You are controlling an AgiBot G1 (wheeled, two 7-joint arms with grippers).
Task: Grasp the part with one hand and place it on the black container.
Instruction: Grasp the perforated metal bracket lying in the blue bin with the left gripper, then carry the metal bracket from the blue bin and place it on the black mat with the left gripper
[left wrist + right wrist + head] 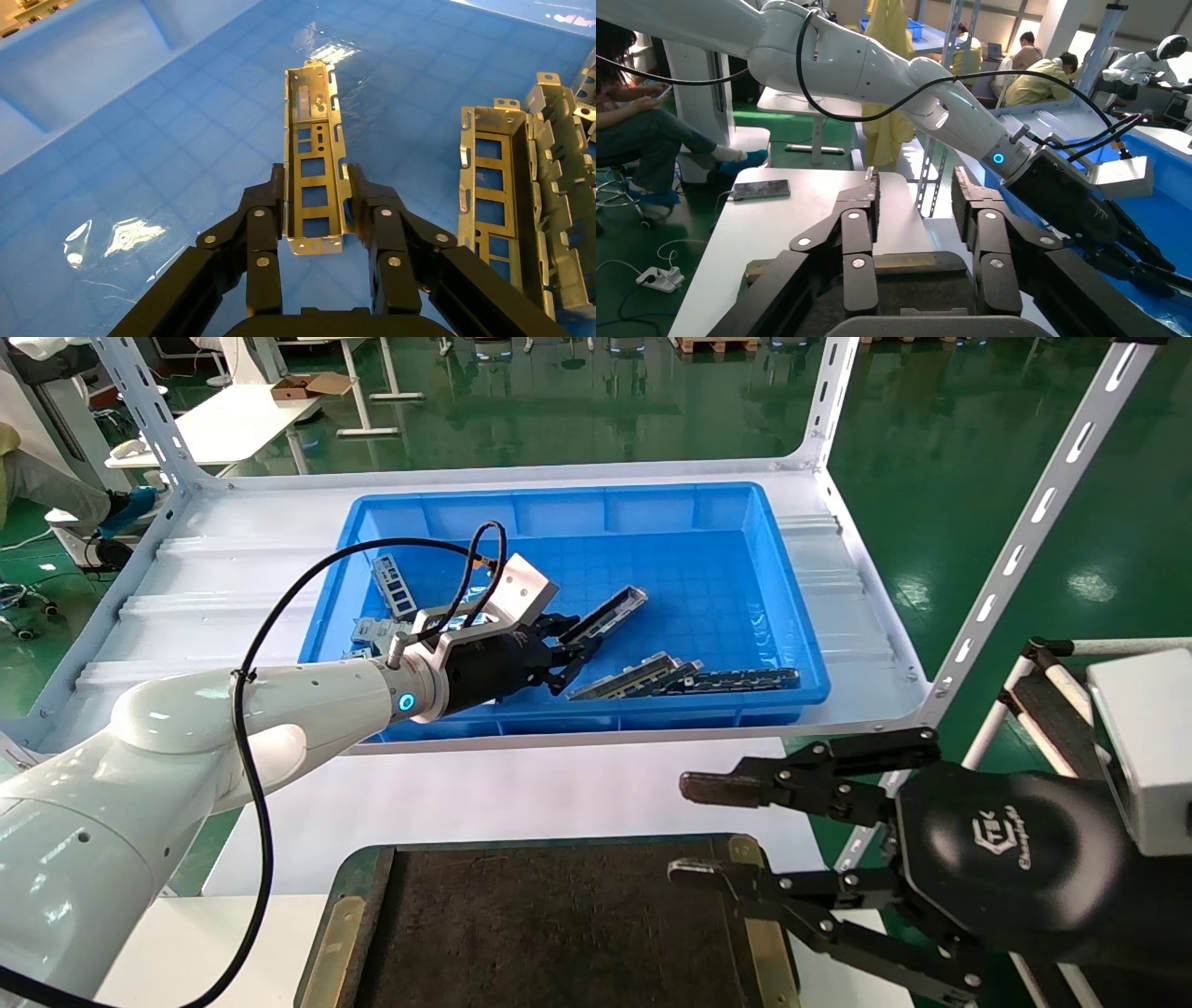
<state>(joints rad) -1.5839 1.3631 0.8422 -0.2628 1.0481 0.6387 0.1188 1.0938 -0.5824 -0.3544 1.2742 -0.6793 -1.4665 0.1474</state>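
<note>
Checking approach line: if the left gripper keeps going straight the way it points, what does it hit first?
The part. The left gripper already has a finger on each side of its near end, open; straight on, the palm probably meets that end, above the blue bin floor.

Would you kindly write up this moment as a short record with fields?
Left gripper: inside the blue bin, fingers straddling the part, one along each side rim; contact uncertain
Part: lying on the bin floor, not lifted
Other parts: lying beside it in the bin
Right gripper: open, empty, over the black container's right edge
Black container: nothing on its visible surface
</note>
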